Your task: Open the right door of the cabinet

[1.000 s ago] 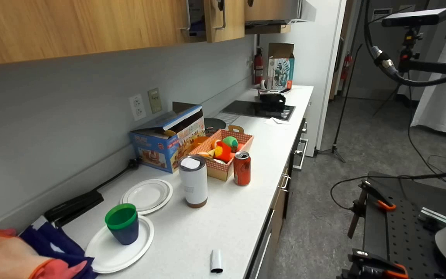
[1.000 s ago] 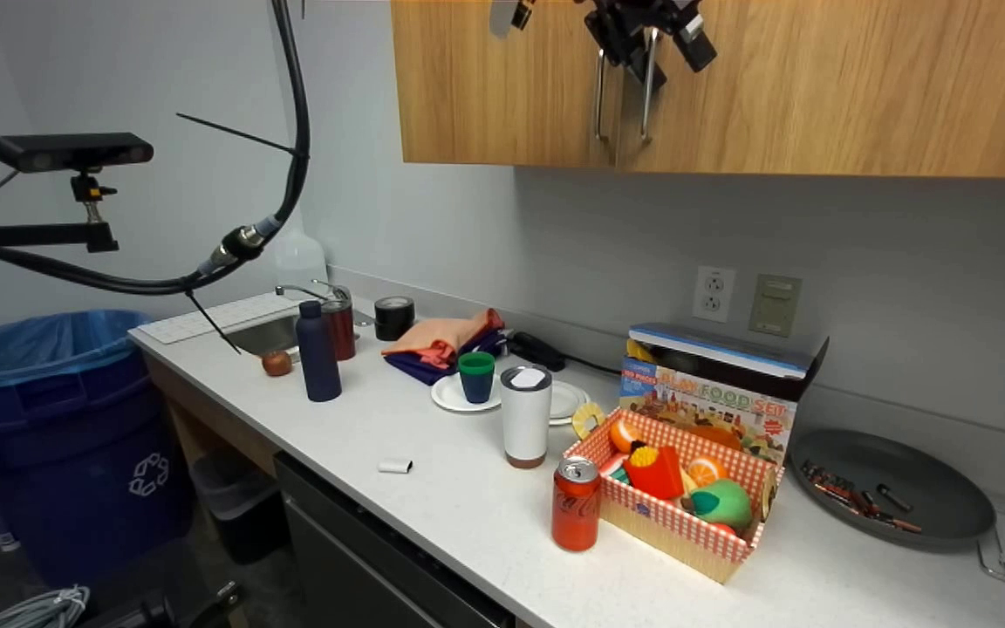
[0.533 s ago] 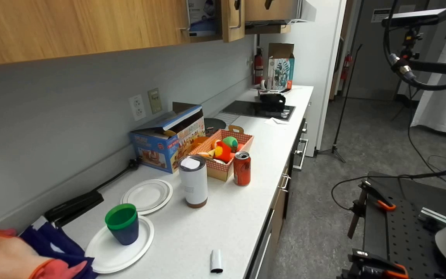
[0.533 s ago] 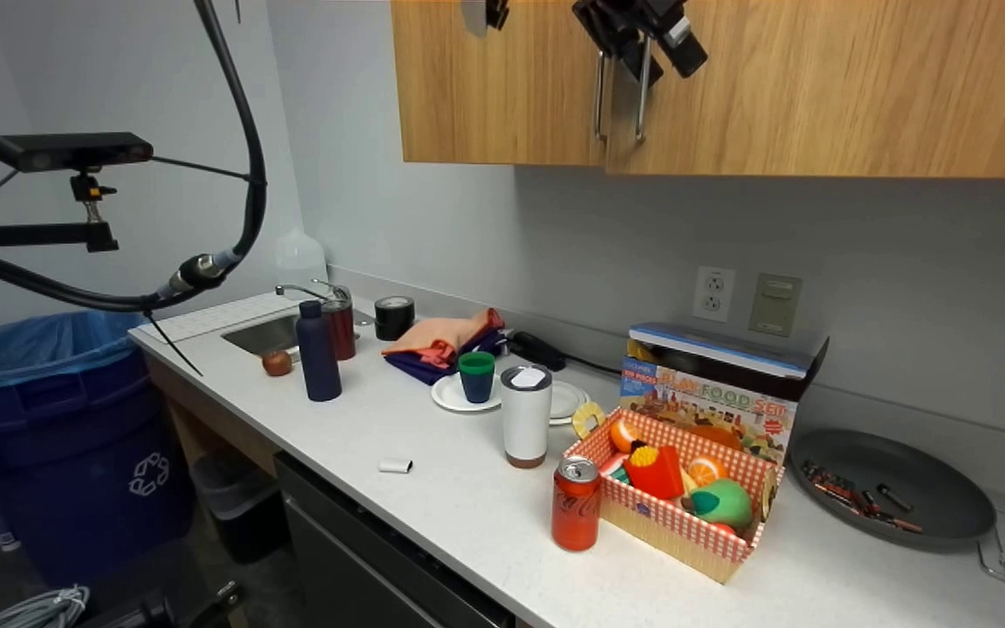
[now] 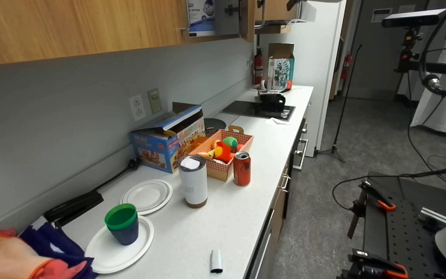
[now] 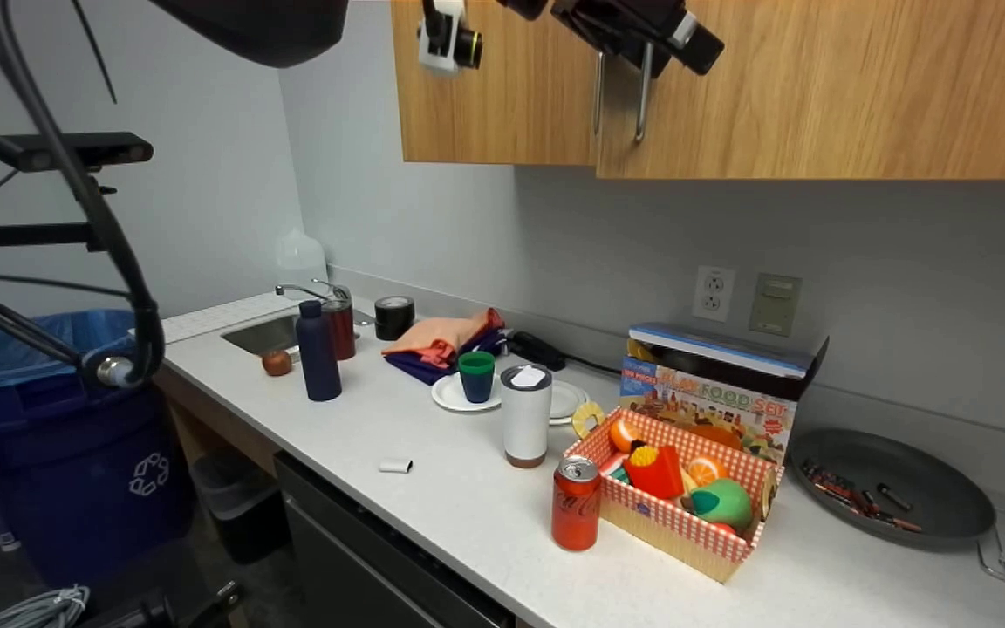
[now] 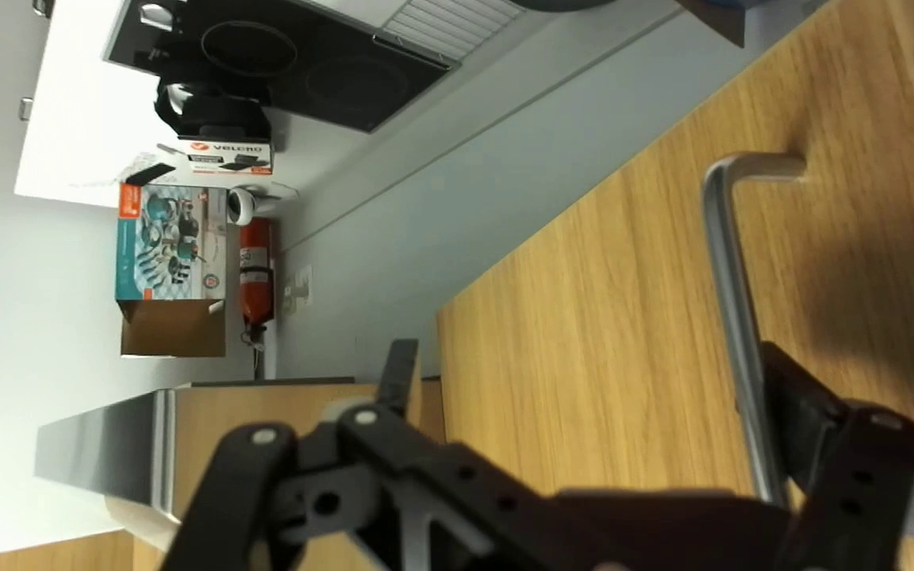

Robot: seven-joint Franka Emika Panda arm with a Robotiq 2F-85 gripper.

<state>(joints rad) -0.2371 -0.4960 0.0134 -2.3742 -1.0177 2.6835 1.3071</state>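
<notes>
The wooden right cabinet door (image 5: 249, 21) stands ajar in an exterior view. A blue-and-white box (image 5: 201, 19) shows inside the cabinet. The door (image 6: 851, 87) and its silver bar handle (image 6: 645, 96) also show in an exterior view. The left door (image 6: 494, 105) is closed. My gripper (image 6: 646, 44) is at the upper part of the handle. In the wrist view, my gripper (image 7: 598, 388) is spread wide. One finger lies against or just behind the handle (image 7: 731, 301), on its free-edge side. The other finger is apart, toward the hinge side.
A range hood (image 7: 104, 444) is beyond the door's hinge side. On the counter below are a white tumbler (image 6: 526, 419), a red can (image 6: 576, 506), a play-food basket (image 6: 686, 523) and a food-set box (image 6: 712, 392). A dark arm link (image 6: 267, 26) shows at the top left.
The right door has swung further open, widening the gap and uncovering the box inside. My gripper has moved along with the handle. The arm and its cable have shifted too.
</notes>
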